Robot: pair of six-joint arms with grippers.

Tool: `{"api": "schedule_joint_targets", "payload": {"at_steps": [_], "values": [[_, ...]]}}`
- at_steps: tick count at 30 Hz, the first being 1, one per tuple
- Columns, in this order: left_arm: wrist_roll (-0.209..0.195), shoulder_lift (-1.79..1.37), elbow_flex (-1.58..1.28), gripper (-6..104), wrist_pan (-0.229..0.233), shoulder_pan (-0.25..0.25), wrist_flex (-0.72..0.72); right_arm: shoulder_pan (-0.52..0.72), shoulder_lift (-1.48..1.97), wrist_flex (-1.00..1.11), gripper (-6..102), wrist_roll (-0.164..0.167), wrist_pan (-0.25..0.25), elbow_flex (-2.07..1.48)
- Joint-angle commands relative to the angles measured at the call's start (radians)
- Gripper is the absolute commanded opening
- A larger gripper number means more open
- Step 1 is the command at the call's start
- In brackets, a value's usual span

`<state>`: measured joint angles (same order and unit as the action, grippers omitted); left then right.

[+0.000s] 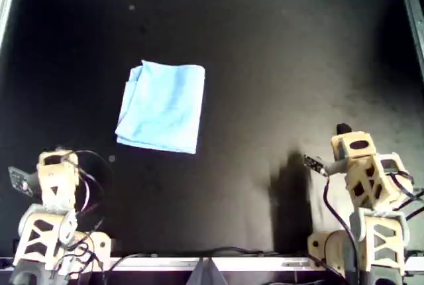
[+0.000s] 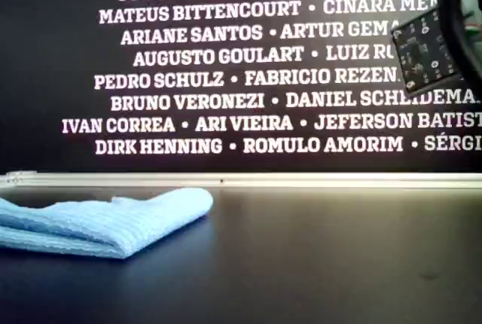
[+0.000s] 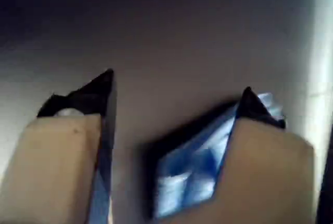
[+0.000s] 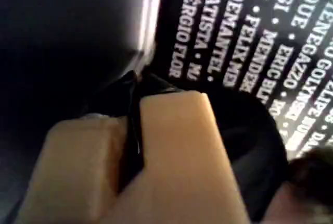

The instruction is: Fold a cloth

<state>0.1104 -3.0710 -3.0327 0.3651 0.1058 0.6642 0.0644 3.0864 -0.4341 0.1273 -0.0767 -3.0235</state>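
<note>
I saw the cloth (image 1: 162, 107) lying folded on the black table (image 1: 298, 66), toward ten o'clock in the overhead view. My left gripper (image 3: 177, 91) hung spread and empty; my right gripper (image 4: 136, 86) was pressed together, holding nothing.

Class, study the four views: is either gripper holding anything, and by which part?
Nothing is held. The left gripper is open and empty, the right gripper is shut on nothing, and the folded cloth lies alone on the table.
</note>
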Motion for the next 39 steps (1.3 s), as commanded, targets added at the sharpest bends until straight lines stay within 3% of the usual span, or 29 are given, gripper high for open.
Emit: {"api": "schedule_joint_targets", "payload": {"at_steps": [1,8,12,17,30,34,39], "values": [[-0.006,-0.015,0.014,81,-0.029,-0.026,0.048,0.009,0.041,-0.163,2,-0.006,0.005,-0.017],[-0.032,-0.015,0.012,81,-0.012,-0.028,0.198,0.009,0.041,-0.394,2,-0.006,-0.008,-0.017],[-0.020,-0.015,0.012,81,-0.012,-0.029,0.219,0.009,0.041,-0.422,2,-0.008,-0.011,-0.017],[-0.020,-0.015,0.012,81,-0.012,-0.074,0.222,0.009,0.041,-0.423,2,-0.008,-0.011,-0.015],[-0.014,-0.015,0.012,81,-0.011,-0.075,0.222,0.011,0.041,-0.425,1,-0.008,0.002,-0.015],[0.002,-0.015,0.012,70,-0.012,-0.075,0.224,0.011,0.041,-0.425,1,-0.006,-0.002,-0.015],[0.009,-0.015,0.012,46,-0.021,-0.075,0.224,0.011,0.041,-0.425,1,-0.006,-0.005,-0.015]]}}
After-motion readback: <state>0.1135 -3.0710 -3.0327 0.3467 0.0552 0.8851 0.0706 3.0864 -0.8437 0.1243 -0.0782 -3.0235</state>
